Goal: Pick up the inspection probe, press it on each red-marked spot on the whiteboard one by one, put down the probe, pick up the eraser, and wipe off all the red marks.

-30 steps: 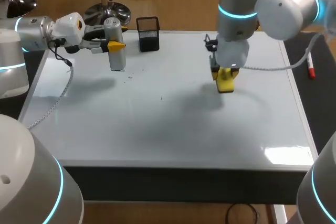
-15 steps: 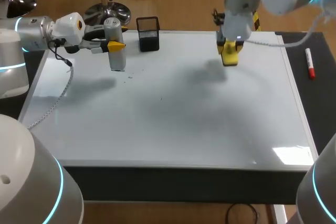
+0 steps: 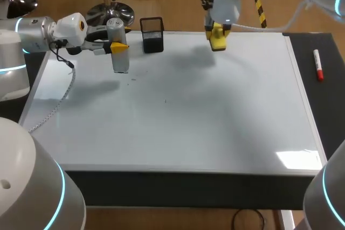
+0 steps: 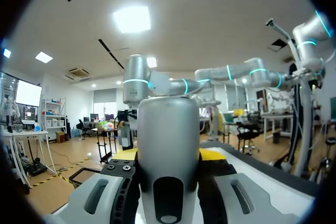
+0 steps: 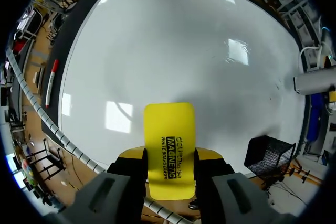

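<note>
While it hangs over the far edge of the whiteboard (image 3: 188, 111), the eraser (image 5: 169, 145) is clamped from both sides by the fingers of the right end effector (image 3: 217, 35). Its long axis lies level across those fingers, which point down toward the board. It is a flat, bright yellow block with rounded corners and black print on the broad face turned to the wrist. About half its length sticks out past the yellow fingertips. Its shadow falls a little apart from it, so it looks clear of the surface. To its left, at the same far edge, stands a black mesh basket (image 3: 152, 35). Further left, the probe (image 3: 117, 47), a smooth silver cylinder with a flat top, stands upright with its long axis vertical over the board's far left part. The left end effector (image 3: 116, 47) comes in sideways and grips it around the middle, fingers closed on either side. Whether the lower end meets the board cannot be told. A red-capped marker (image 3: 318, 64) lies on the dark counter (image 3: 329, 111) beside the board's right edge.
</note>
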